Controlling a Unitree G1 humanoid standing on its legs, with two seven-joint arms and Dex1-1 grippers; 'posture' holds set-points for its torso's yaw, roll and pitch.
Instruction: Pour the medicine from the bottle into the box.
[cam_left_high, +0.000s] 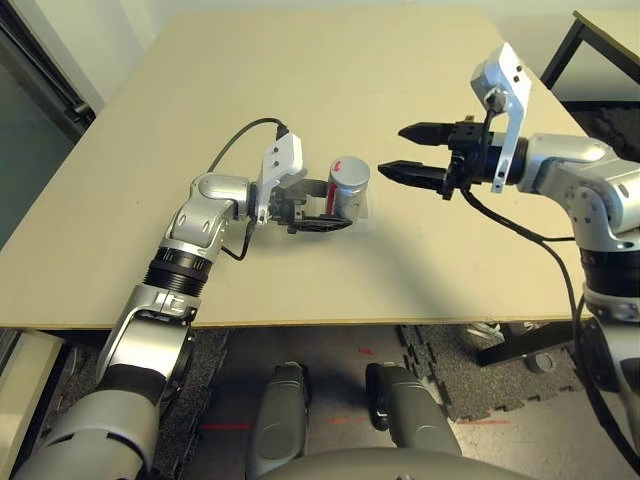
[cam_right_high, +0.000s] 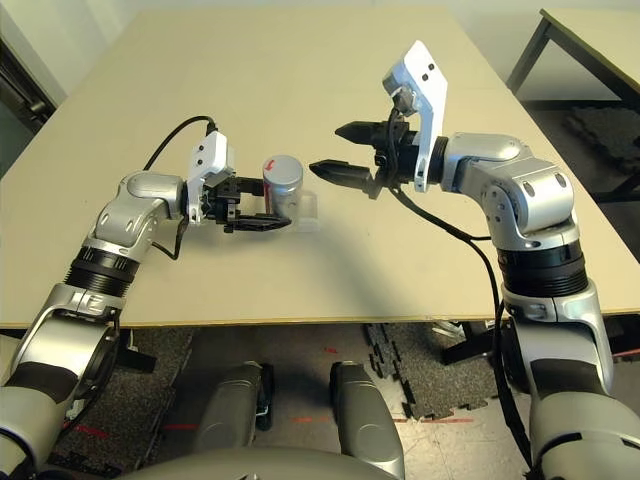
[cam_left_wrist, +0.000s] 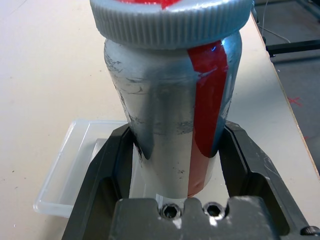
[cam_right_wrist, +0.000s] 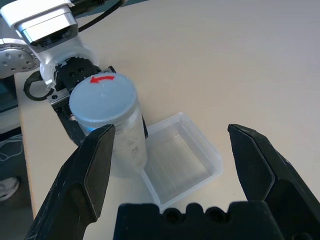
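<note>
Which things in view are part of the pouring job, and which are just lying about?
Job: bottle, capped; clear box; left gripper, gripping the bottle; right gripper, open.
Lying about: second table; floor mats.

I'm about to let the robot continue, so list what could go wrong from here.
The cap is on the bottle, so tipping it now would likely pour nothing into the box.

The left gripper pinches the bottle's smooth side; if the open right gripper twists the cap, the bottle might turn or slip.

The box stands right beside the bottle, so a careless swing could shove it, and the medicine might then miss.
</note>
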